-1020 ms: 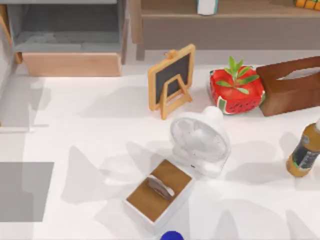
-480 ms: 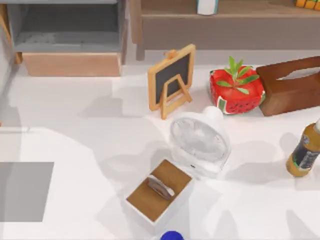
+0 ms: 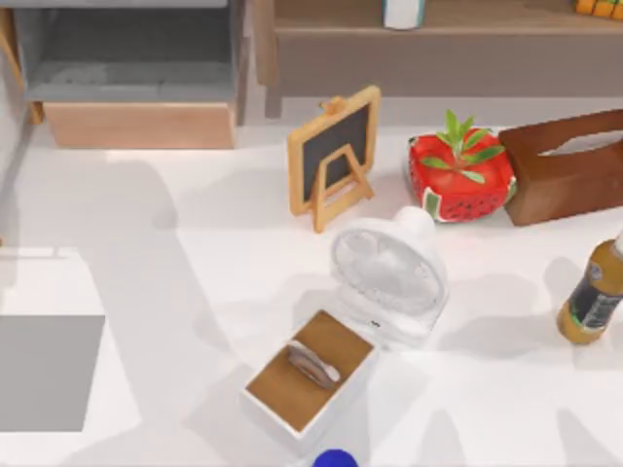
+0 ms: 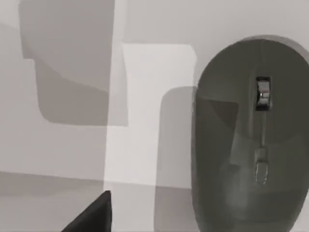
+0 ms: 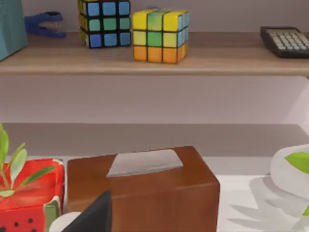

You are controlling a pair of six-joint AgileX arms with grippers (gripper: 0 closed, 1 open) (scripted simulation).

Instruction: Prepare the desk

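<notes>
My left gripper's dark fingertip [image 4: 94,215] juts in at the edge of the left wrist view; I cannot tell how its jaws stand. Just beyond that tip lies a grey mouse [image 4: 251,135], flat on the desk [image 4: 154,24], scroll wheel up — close to the tip but not touching it.

My right gripper shows the same way, one dark fingertip [image 5: 96,215], and again I cannot tell its spread. Right ahead of it sits a brown tissue box [image 5: 145,191], with a red watermelon pot [image 5: 29,198] touching the box's side. Behind the box a shelf [image 5: 154,67] carries two cubes [image 5: 159,36], a calculator [image 5: 285,41] and a blue clip [image 5: 43,24].

From above, the desk [image 3: 195,253] spreads white under a small chalkboard [image 3: 334,156], a white fan [image 3: 389,272], a wood-topped box [image 3: 310,375], a bottle [image 3: 594,297] and a grey mat [image 3: 49,372] — all apart from one another
</notes>
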